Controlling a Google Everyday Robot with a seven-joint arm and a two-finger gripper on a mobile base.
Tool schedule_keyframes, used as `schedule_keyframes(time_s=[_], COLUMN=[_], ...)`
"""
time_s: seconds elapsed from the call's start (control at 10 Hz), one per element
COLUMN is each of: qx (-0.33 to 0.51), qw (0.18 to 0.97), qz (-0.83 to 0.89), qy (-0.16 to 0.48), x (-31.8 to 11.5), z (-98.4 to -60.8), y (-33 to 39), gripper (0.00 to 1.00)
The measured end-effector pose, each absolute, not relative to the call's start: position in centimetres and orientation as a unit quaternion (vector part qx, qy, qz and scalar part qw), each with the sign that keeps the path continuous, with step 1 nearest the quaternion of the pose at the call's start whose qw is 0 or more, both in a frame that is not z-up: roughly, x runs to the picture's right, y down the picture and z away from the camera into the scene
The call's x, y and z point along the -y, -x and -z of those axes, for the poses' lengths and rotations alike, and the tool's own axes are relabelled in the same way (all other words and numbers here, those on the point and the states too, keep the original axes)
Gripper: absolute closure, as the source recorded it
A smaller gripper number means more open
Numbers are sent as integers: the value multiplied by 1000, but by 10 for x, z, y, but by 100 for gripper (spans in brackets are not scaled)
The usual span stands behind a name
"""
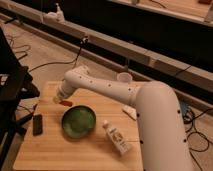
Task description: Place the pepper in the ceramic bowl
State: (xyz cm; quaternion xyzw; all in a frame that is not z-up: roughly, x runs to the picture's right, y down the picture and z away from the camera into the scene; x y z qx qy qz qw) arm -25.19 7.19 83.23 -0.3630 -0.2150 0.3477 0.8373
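**Pincer meets pepper at the far-left end of the table**

The robot's white arm (115, 92) reaches across a light wooden table (60, 152), its pincer (61, 99) raised over the board's far-left part. The orange-red pepper (65, 102) lies right at the pincer's tip, touching or all but touching it; whether the pincer has hold of the pepper, and how wide it stands, cannot be told from this view.

The green ceramic bowl (78, 121) sits just beside the pincer, nearer the camera and slightly to the right, its rim close to the pepper but not under it. The pepper is outside the bowl.

A flat black rectangle (37, 124) lies on the wood nearer the camera and to the left of the pincer, apart from the bowl. A white bottle (116, 138) lies on its side well to the pincer's right, to the right of the bowl. A small white translucent cup (123, 78) stands at the table's far edge, well to the right of the pincer, behind the arm.
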Motion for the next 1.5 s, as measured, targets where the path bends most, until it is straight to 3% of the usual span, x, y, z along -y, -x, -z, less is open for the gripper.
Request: schedule_keyframes(time_s=[0.1, 0.3, 0.8, 1.5], qx=[210, 180, 127, 119], qw=[834, 819, 783, 774], qz=[-355, -381, -426, -462], qy=[368, 389, 435, 417], x=[-79, -112, -166, -146], z=[-828, -817, -817, -828], y=[244, 214, 187, 172], gripper=[90, 66, 22, 20])
